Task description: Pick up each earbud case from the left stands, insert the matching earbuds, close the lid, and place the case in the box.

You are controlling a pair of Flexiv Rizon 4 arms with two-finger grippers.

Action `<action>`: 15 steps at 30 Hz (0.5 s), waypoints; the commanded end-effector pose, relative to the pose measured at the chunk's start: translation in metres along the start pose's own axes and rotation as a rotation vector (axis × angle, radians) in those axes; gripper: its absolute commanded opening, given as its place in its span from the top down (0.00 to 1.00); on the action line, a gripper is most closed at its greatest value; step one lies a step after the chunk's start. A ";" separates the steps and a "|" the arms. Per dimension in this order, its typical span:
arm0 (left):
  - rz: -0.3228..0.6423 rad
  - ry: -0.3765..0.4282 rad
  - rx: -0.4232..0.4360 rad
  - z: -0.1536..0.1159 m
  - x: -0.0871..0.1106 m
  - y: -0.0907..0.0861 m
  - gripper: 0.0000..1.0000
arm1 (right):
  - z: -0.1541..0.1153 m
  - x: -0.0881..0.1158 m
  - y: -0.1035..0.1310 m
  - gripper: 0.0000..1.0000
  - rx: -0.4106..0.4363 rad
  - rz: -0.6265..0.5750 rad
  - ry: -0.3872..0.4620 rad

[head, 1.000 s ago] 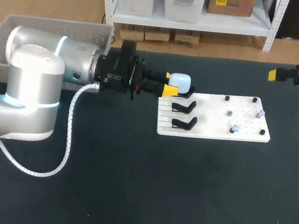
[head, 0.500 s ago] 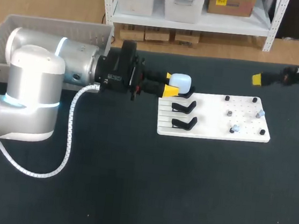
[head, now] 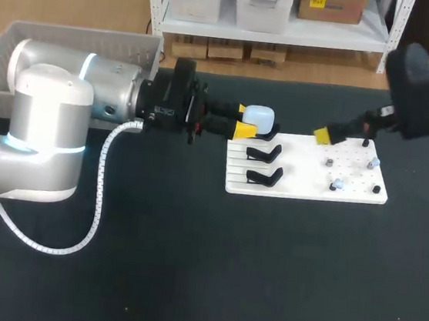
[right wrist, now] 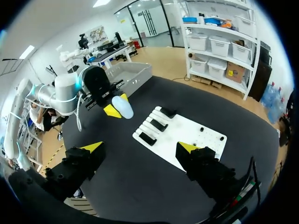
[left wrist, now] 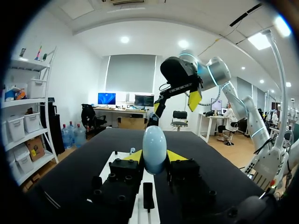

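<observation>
Pale-blue earbud case sits pinched between the left gripper's fingers in the air, already lifted off its stand. Right gripper is moving left over the white board, fingers spread wide, seemingly heading for the held case.

Right arm runs off the right edge of the frame near the top. From overhead its gripper is a blur, with only one yellow tip showing. The earbuds on the white board are just specks, can't tell which is which. The earbud case covers the top stand, and the left gripper hides the case's lower part. The box at upper left sits mostly behind the left arm.
</observation>
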State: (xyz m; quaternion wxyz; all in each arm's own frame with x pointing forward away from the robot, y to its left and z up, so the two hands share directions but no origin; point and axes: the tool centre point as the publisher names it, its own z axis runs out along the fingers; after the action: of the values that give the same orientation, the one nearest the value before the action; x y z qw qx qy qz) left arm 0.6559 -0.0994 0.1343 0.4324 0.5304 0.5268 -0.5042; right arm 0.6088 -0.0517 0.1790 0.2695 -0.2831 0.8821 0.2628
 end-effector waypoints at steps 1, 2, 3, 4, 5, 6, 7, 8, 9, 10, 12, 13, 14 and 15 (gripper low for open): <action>0.003 -0.004 -0.005 0.000 0.001 -0.001 1.00 | 0.021 -0.014 0.007 0.00 -0.057 -0.008 0.031; 0.003 -0.004 -0.005 0.000 0.001 -0.001 1.00 | 0.024 -0.015 0.010 0.00 -0.068 -0.012 0.034; 0.003 -0.004 -0.005 0.000 0.001 -0.001 1.00 | 0.026 -0.016 0.014 0.00 -0.074 -0.018 0.038; 0.003 -0.004 -0.005 0.000 0.001 -0.001 1.00 | 0.029 -0.018 0.017 0.00 -0.084 -0.019 0.040; 0.003 -0.004 -0.005 0.000 0.001 -0.001 1.00 | 0.030 -0.019 0.020 0.00 -0.093 -0.023 0.044; 0.003 -0.004 -0.005 0.000 0.001 -0.001 1.00 | 0.032 -0.019 0.022 0.00 -0.093 -0.028 0.045; 0.003 -0.004 -0.005 0.000 0.001 -0.001 1.00 | 0.034 -0.020 0.024 0.00 -0.096 -0.028 0.047; 0.003 -0.004 -0.005 0.000 0.001 -0.001 1.00 | 0.036 -0.021 0.026 0.00 -0.103 -0.029 0.050; 0.003 -0.004 -0.005 0.000 0.001 -0.001 1.00 | 0.037 -0.021 0.029 0.00 -0.105 -0.031 0.052; 0.003 -0.004 -0.005 0.000 0.001 -0.001 1.00 | 0.039 -0.021 0.031 0.00 -0.108 -0.031 0.055; 0.003 -0.004 -0.005 0.000 0.001 -0.001 1.00 | 0.042 -0.021 0.034 0.00 -0.117 -0.032 0.061; 0.003 -0.004 -0.005 0.000 0.001 -0.001 1.00 | 0.044 -0.021 0.035 0.00 -0.123 -0.031 0.066; 0.003 -0.004 -0.005 0.000 0.001 -0.001 1.00 | 0.046 -0.021 0.035 0.00 -0.125 -0.029 0.071; 0.003 -0.004 -0.005 0.000 0.001 -0.001 1.00 | 0.048 -0.021 0.036 0.00 -0.128 -0.031 0.077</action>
State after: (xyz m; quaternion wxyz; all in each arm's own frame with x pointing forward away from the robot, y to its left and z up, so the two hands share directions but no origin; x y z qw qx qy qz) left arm 0.6558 -0.0994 0.1345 0.4321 0.5305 0.5271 -0.5040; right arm 0.6094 0.0068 0.1713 0.2292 -0.3178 0.8729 0.2906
